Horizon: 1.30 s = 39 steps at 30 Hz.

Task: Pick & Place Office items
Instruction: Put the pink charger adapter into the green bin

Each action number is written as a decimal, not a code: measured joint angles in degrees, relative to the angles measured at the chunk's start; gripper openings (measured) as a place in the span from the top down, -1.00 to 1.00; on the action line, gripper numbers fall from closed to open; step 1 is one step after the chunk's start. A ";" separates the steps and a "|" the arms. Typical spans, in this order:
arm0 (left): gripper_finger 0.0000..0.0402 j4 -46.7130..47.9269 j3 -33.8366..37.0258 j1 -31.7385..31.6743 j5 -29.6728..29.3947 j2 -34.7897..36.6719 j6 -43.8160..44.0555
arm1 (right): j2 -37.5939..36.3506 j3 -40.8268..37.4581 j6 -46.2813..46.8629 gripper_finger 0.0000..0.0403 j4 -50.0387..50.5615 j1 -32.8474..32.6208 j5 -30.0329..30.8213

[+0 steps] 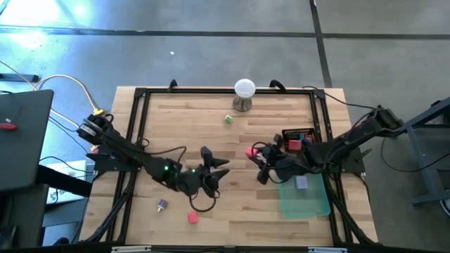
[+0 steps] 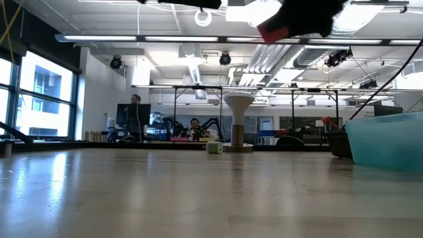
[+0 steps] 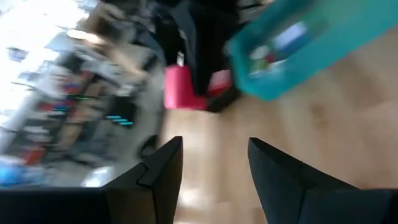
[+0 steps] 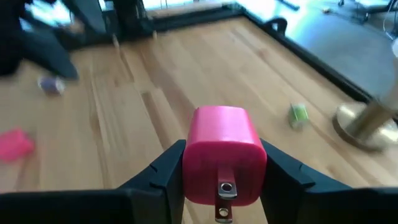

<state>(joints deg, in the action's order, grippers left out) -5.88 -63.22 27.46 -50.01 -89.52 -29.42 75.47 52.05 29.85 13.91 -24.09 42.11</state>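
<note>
My right gripper (image 1: 254, 153) hangs over the middle of the table, shut on a pink block (image 4: 221, 158) that shows a small metal prong (image 4: 225, 190). Facing it from the left, my left gripper (image 1: 223, 169) stands open with nothing between its fingers (image 3: 165, 165). Loose on the wood lie a pale green piece (image 1: 228, 119), a purple piece (image 1: 162, 204) and a pink piece (image 1: 192, 217). A lavender piece (image 1: 301, 183) lies in the translucent green tray (image 1: 313, 204). My right gripper pinches the pink block by two opposite sides (image 4: 189, 165) between its two fingers. The fingers come from the table's right, slanting a little downward. The block is lifted clear of the table (image 2: 274, 30), its pronged face turned back toward the wrist.
A white ball on a metal stand (image 1: 244, 95) stands at the far middle. A black box (image 1: 297, 137) with red and blue pieces sits at the right, just beyond the tray. A black frame (image 1: 140, 95) runs round the table. Bare wood lies near the front middle.
</note>
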 joint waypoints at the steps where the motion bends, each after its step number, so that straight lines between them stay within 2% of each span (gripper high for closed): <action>1: 0.14 2.06 0.00 -0.60 3.00 0.84 2.59 | -0.99 -0.03 0.97 0.29 2.63 -0.89 0.00; 5: 0.14 7.88 0.00 -3.36 11.27 3.46 10.46 | -3.44 0.46 3.56 0.29 9.36 -3.92 -0.53; 9: 0.14 13.20 0.02 -6.22 19.36 4.68 18.84 | -3.70 3.44 7.92 0.29 21.28 -6.95 -3.27; 13: 0.14 18.44 0.07 -9.55 30.48 4.81 26.20 | -2.85 4.68 16.47 0.29 32.49 -9.04 -9.40; 18: 0.14 22.87 0.07 -13.65 40.33 4.81 32.80 | -2.94 4.74 24.68 0.29 38.04 -11.39 -17.94; 24: 0.14 24.66 0.07 -17.15 42.66 4.81 41.41 | -2.89 4.74 35.46 0.29 43.39 -13.23 -28.35; 28: 0.14 24.96 0.07 -18.10 42.70 4.81 41.80 | -2.03 4.74 43.28 0.29 49.07 -13.49 -33.63; 32: 0.14 24.95 0.07 -18.09 42.70 4.81 40.92 | -1.91 3.21 45.56 0.29 50.41 -13.84 -34.15; 39: 0.14 24.95 0.07 -18.09 42.33 4.81 38.12 | -1.84 -2.95 45.52 0.29 44.13 -13.30 -36.99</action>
<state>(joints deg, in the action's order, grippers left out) 19.07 -63.16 9.37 -7.68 -84.71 8.70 73.63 49.11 75.36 58.04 -37.39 5.11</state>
